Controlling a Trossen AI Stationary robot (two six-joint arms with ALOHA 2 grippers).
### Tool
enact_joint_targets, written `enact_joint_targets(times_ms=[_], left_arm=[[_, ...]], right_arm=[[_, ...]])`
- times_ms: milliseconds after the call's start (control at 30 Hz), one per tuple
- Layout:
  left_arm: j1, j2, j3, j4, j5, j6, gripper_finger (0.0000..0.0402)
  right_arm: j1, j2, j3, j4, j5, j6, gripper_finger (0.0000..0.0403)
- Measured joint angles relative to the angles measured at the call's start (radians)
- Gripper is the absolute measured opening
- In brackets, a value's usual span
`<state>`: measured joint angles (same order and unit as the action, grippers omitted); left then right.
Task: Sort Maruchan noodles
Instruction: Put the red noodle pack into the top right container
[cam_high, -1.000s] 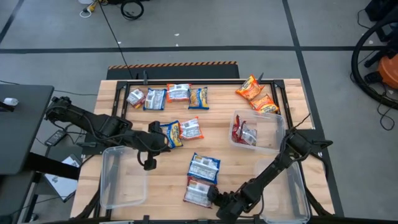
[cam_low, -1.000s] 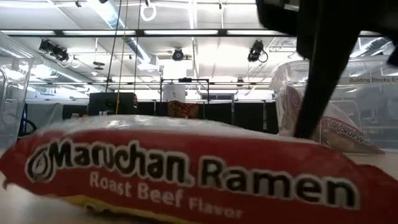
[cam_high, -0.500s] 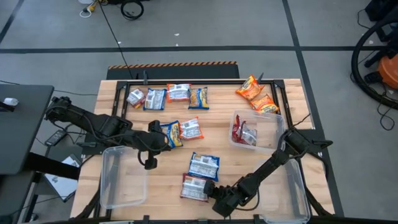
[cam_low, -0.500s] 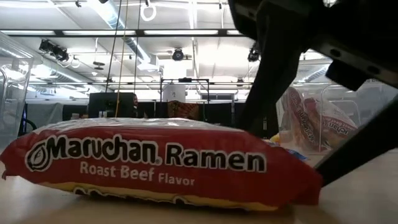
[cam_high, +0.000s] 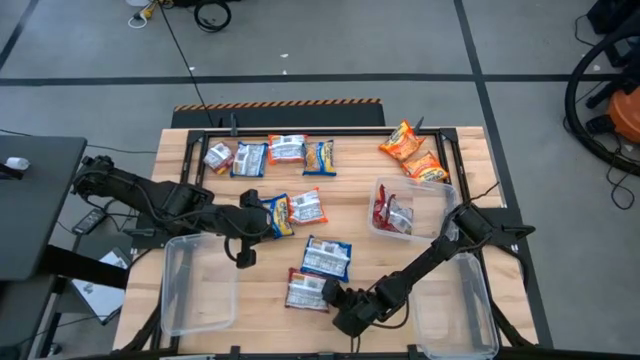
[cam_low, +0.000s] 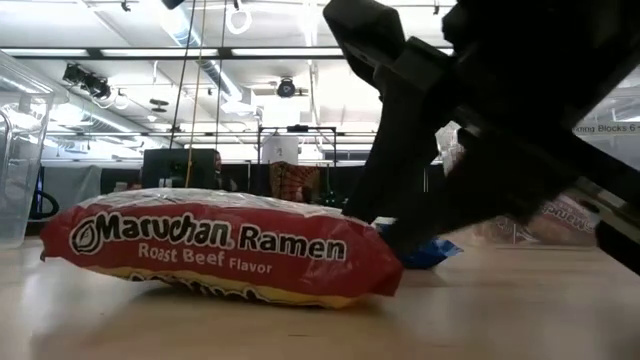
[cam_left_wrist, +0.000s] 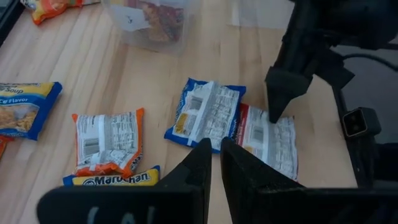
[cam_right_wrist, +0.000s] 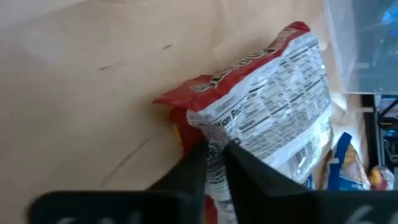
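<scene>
Low in the centre of the high view, the right gripper (cam_high: 333, 297) is clenched on the edge of a red Maruchan Roast Beef ramen packet (cam_high: 306, 290), which lies flat on the wooden table (cam_high: 260, 290); in the right wrist view its two dark fingers (cam_right_wrist: 193, 168) pinch the packet's crinkled edge. Just above it in the high view lies a blue ramen packet (cam_high: 327, 257), the two touching at a corner. The left gripper (cam_high: 245, 258) hangs left of centre, above the table beside the upper right corner of the clear bin (cam_high: 195, 285) at lower left, its fingers pressed together on nothing. More noodle packets lie in a row (cam_high: 270, 155) at upper centre, two orange ones (cam_high: 412, 152) at upper right, and some sit in the small clear bin (cam_high: 440, 215) right of centre.
</scene>
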<state>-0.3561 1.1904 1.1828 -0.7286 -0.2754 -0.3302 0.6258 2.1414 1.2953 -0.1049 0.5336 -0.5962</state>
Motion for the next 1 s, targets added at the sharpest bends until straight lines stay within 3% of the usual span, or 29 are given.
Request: enact_joint_targets(times_ms=[67,167,300,400,700,867,1000], left_arm=[[0.000,-0.007,0.000,0.008,0.015,-0.001,0.0041],[0.000,-0.018,0.020,-0.005,0.038,-0.017,0.0041],[-0.001,-0.043,0.072,-0.007,0.063,-0.014,0.0041],[-0.002,-0.067,0.113,-0.006,0.070,0.022,0.0041],[-0.002,-0.126,0.162,-0.002,0.068,0.138,0.0041],[-0.002,-0.130,0.162,-0.003,0.067,0.186,0.0041],[-0.002,-0.130,0.162,-0.004,0.067,0.211,0.0041]], right_arm=[[0.000,-0.006,0.000,-0.006,0.023,0.001,0.0011],[0.000,-0.044,-0.004,-0.047,0.050,0.029,0.0011],[-0.018,-0.174,-0.002,-0.120,0.010,0.204,0.0006],[-0.053,-0.299,-0.002,-0.192,-0.072,0.454,0.0006],[-0.262,-0.642,0.036,-0.425,-0.378,1.457,0.0004],[-0.322,-0.808,0.038,-0.629,-0.401,1.777,0.0003],[-0.346,-0.924,0.037,-0.825,-0.400,1.932,0.0003]])
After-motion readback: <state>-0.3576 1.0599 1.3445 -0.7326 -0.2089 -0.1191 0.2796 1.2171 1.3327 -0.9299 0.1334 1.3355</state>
